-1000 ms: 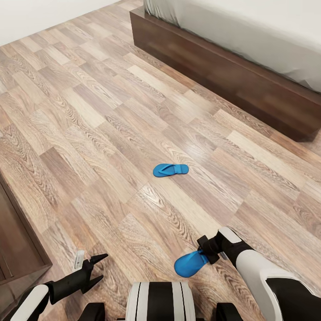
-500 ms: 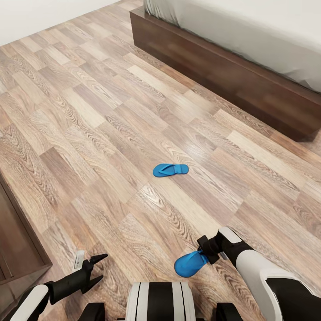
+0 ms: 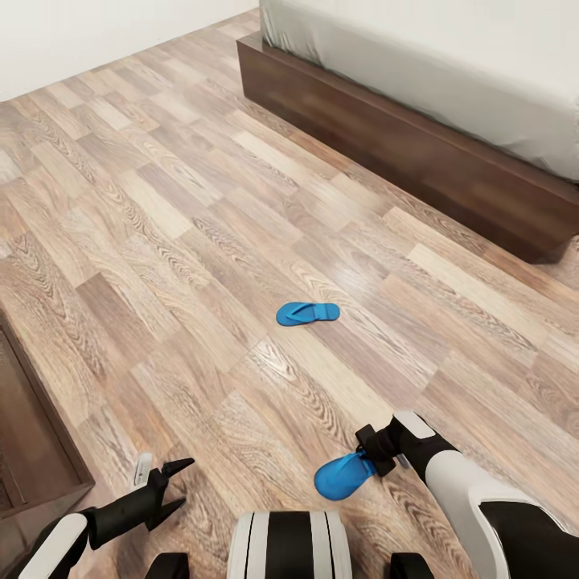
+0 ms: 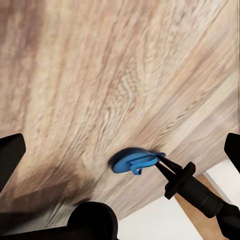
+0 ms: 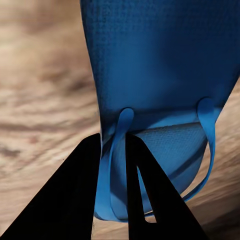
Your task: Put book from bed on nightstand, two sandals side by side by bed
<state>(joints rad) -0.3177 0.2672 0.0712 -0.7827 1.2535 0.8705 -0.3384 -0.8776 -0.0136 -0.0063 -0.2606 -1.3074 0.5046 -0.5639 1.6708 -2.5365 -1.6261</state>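
While the bed (image 3: 418,153) is lying well ahead across the floor (image 3: 161,241), the robot is carrying 1 sandal (image 3: 342,476), pinched by its strap in the right gripper (image 3: 371,457). The other sandal (image 3: 307,313) is lying mid-floor, needing pickup; the left gripper (image 3: 173,482) is hanging wide and empty. The view is sitting slightly shifted against 0.5 s ago, so the camera is moving.

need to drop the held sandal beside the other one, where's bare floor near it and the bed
Bare floor runs between the loose sandal and the bed frame. Floor on every side of that sandal is bare too. Tightest spot: low left, where dark furniture sits beside the left gripper. The right gripper holds the second sandal.
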